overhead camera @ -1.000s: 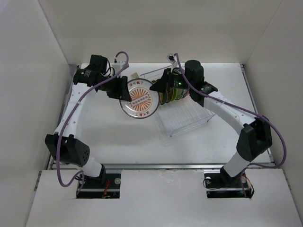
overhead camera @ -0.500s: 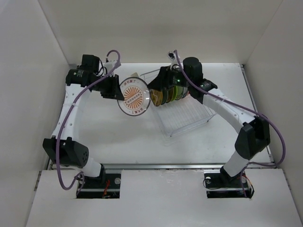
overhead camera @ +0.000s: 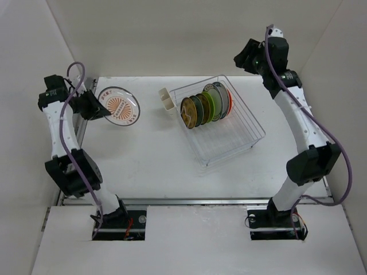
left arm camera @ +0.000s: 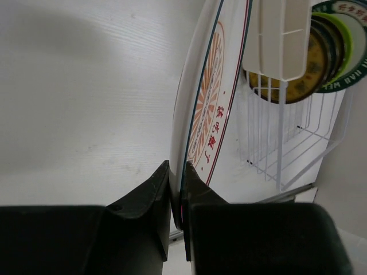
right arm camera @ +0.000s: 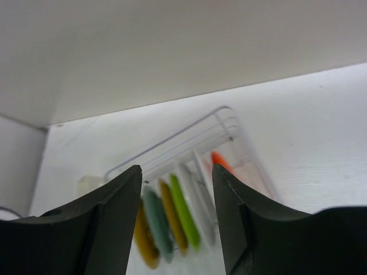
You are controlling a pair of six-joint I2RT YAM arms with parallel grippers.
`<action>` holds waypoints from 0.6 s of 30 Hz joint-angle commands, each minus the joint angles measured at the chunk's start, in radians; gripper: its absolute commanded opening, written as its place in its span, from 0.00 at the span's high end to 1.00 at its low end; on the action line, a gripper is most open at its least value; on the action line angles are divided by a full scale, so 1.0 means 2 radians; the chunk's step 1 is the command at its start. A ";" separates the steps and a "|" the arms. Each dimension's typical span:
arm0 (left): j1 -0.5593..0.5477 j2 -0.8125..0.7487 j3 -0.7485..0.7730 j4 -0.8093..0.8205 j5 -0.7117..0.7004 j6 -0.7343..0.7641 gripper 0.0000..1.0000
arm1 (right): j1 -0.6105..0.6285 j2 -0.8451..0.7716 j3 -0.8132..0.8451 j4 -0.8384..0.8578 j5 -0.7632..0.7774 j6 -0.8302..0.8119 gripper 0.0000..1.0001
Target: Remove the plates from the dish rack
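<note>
Pinching only the rim, the left claw (left arm camera: 176,189) holds the orange-patterned plate (overhead camera: 117,105) on edge over the far-left corner of the tabletop (overhead camera: 160,166), well apart from the rack (overhead camera: 243,143). Whether it touches down I cannot tell. Several plates (overhead camera: 203,106) stand in the rack. The right claw (right arm camera: 176,183) hangs high above it, parted and empty. Letting go with the plate this tilted could send it toppling or rolling, and so thin a grip may let it pivot and slip.

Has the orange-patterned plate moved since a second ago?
Yes. The left hand has carried the orange-patterned plate leftward, well clear of the dish rack and its cutlery cup.
</note>
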 commanded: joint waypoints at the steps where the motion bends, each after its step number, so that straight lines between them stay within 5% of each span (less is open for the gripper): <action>1: 0.001 0.067 -0.009 -0.011 0.046 0.026 1.00 | -0.026 0.056 0.037 -0.081 0.054 -0.034 0.42; 18: 0.001 0.278 0.044 0.018 -0.008 0.039 0.98 | -0.050 0.142 -0.022 -0.042 -0.058 -0.101 0.43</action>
